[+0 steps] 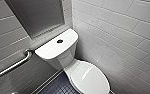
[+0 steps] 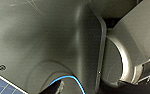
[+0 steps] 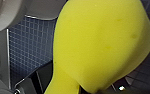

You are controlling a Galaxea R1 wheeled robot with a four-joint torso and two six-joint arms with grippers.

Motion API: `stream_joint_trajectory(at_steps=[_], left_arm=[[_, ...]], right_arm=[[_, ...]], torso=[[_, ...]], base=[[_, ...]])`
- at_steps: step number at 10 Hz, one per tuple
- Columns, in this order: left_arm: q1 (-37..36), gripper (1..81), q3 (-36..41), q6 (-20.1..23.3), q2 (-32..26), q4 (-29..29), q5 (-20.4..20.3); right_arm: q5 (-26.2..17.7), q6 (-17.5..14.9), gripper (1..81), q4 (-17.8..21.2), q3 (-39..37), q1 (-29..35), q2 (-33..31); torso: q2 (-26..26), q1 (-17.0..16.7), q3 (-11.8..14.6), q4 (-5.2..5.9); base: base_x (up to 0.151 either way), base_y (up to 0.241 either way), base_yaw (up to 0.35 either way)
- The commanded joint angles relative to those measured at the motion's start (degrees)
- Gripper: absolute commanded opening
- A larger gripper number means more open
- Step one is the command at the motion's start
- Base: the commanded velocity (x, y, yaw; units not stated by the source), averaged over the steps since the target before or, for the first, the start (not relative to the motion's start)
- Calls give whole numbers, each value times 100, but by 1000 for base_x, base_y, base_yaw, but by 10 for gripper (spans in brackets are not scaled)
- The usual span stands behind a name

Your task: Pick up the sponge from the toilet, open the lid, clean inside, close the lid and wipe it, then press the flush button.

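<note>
No readable text, label, number or sign on the toilet (image 1: 66, 58), the sponge (image 3: 101, 42) or the wall tiles (image 1: 121, 37)

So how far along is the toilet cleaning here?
Pickup looks done: the sponge sits bunched close in the right wrist view, off the toilet. The lid is down, so whether inside cleaning and wiping are done or ahead cannot be told; likewise the flush button.

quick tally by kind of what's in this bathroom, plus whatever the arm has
toilet: 1
flush button: 1
grab bar: 1
sponge: 1
total: 4
</note>
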Motion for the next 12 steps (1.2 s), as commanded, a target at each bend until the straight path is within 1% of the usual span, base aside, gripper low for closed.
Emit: stream_joint_trajectory(at_steps=[1,2,3,5,6,8,9,12], left_arm=[[78,811,72,65,-29,1,469],[70,811,98,65,-47,10,469],[52,811,116,65,-64,10,469],[52,811,124,74,-82,10,469],[60,811,124,74,-82,10,469],[60,811,124,74,-82,10,460],[52,811,124,65,-91,10,460],[60,811,124,65,-91,10,460]], right_arm=[[-7,-52,10,-620,-699,-1373,451],[45,-52,10,-796,-1066,-1697,870],[160,-52,10,-875,-1436,-1900,1250],[274,-52,10,-893,-1911,-2129,1725],[292,-52,10,-901,-2070,-2165,1874],[292,-52,10,-910,-2097,-2217,1998],[292,-52,10,-910,-2132,-2226,2051],[292,-52,10,-910,-2510,-2235,2385]], torso=[[0,0,0,0],[0,0,0,0],[575,-372,0,0],[741,-479,0,0],[927,-599,146,0],[1349,-868,599,0],[1511,-973,767,0],[2110,-1366,1378,0]], base=[[0,0,0],[0,0,0],[0,0,0],[0,0,0],[0,0,0],[0,0,0],[0,0,0],[0,0,0]])
